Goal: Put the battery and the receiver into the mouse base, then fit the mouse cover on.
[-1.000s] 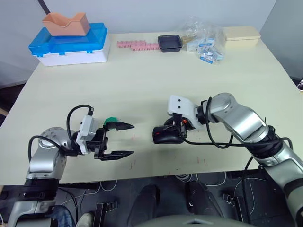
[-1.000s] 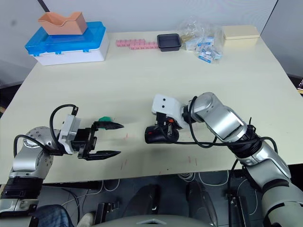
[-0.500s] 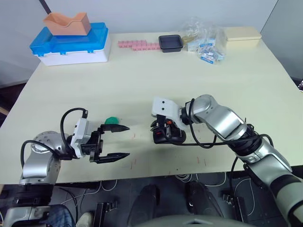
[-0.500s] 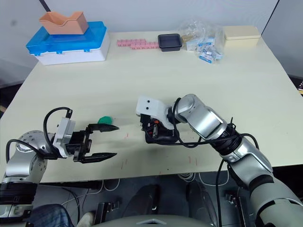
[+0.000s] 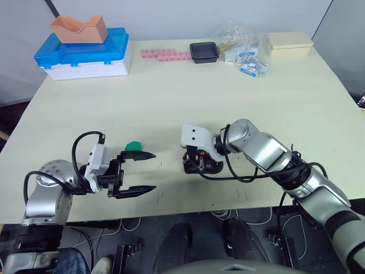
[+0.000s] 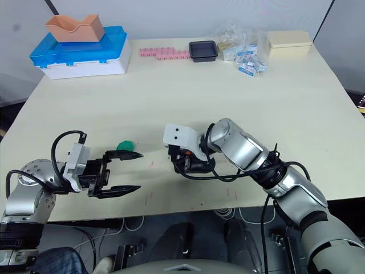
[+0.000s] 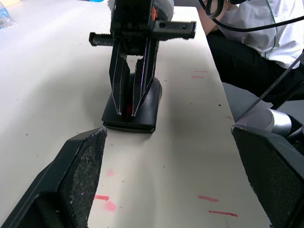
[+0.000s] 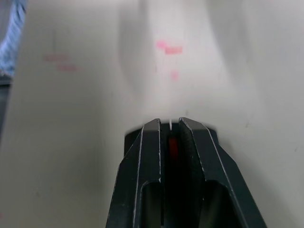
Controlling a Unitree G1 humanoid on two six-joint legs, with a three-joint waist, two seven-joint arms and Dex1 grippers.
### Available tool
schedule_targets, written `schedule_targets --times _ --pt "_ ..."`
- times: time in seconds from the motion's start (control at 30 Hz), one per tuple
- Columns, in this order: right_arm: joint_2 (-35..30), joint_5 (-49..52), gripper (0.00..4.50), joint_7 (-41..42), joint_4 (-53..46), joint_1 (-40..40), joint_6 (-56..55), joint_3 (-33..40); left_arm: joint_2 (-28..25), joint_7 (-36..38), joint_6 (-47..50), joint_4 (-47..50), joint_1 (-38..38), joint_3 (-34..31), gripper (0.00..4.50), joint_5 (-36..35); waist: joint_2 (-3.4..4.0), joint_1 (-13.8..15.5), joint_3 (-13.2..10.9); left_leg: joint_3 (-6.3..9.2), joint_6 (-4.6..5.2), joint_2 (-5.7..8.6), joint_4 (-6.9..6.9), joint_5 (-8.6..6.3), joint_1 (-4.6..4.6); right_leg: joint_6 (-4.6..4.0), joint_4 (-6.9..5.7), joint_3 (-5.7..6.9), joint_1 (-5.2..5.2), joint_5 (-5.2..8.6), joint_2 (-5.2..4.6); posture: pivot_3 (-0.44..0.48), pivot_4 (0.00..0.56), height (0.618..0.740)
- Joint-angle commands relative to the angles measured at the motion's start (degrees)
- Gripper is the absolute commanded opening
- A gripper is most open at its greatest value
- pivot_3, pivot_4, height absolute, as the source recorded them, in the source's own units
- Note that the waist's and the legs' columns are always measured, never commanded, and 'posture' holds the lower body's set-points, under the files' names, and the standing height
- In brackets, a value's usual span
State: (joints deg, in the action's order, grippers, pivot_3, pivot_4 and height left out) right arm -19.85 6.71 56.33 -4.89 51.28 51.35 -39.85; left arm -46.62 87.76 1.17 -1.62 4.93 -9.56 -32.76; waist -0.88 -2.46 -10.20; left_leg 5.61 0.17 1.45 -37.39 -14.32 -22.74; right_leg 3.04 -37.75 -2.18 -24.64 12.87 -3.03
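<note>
- Cream table [image 5: 188,91] carried the work area; a blue-lidded box [image 5: 85,54] with an orange tray on it, a small black tray [image 5: 205,52], a pink strip [image 5: 166,55], a heap of clear packets [image 5: 244,48] and a beige box [image 5: 291,40] lay along its far edge, well apart from the arms.
- Over the last second the right arm swung inward toward the table centre and turned its wrist down. One second ago the right gripper [image 5: 198,164] was reaching over the black shell, which already lay on the table; at this moment the mouse base [image 7: 134,105] sat flat on the table beneath the fingers.
- Judgement: the base had been lying on the table, and the closed right fingers had come down into it.
- Right gripper state: fingers nearly together, tips down into the mouse base; the right wrist view showed a red part between them. Whether they pinched that part or only rested in the shell could not be told.
- Right arm pose: elbow out to the robot's right, forearm reaching across, wrist pitched down over the base.
- Left gripper [image 5: 140,171] state: fingers spread wide and empty, held level just above the table, pointed at the base from the robot's left. Its place had barely changed.
- A small green piece [image 5: 134,146] lay just beside the left gripper's far finger.
- Battery, receiver and mouse cover could not be identified.
</note>
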Motion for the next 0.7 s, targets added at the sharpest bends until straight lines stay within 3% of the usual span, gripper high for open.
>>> schedule_targets --times 0.03,0.3,0.7 --pt "-0.6 -1.8 0.61 0.0 0.4 1.2 1.4 -1.6 -1.0 0.3 0.1 2.0 -0.3 -1.7 4.50 -1.0 0.00 0.0 0.0 0.00 0.00 0.00 0.00 0.00 0.00 0.00 0.00 0.00 0.00 0.00 0.00 0.000 0.150 0.740" --pt "-0.7 -2.2 0.61 0.5 0.7 1.8 2.9 -3.2 -0.9 0.1 0.3 2.6 -1.1 -2.1 4.50 -1.2 -0.01 0.2 0.0 0.03 -0.01 0.00 -0.02 0.01 0.03 0.00 -0.02 0.02 0.03 0.00 -0.01 0.000 0.150 0.740" --pt "-0.5 6.5 0.61 1.1 -5.6 -4.7 -4.6 12.1 -0.3 0.5 0.4 1.9 0.3 -1.5 4.50 -0.7 -0.01 0.0 0.0 0.02 -0.02 0.01 -0.02 0.01 0.02 0.00 -0.01 0.01 0.03 -0.01 -0.02 0.000 0.150 0.740"
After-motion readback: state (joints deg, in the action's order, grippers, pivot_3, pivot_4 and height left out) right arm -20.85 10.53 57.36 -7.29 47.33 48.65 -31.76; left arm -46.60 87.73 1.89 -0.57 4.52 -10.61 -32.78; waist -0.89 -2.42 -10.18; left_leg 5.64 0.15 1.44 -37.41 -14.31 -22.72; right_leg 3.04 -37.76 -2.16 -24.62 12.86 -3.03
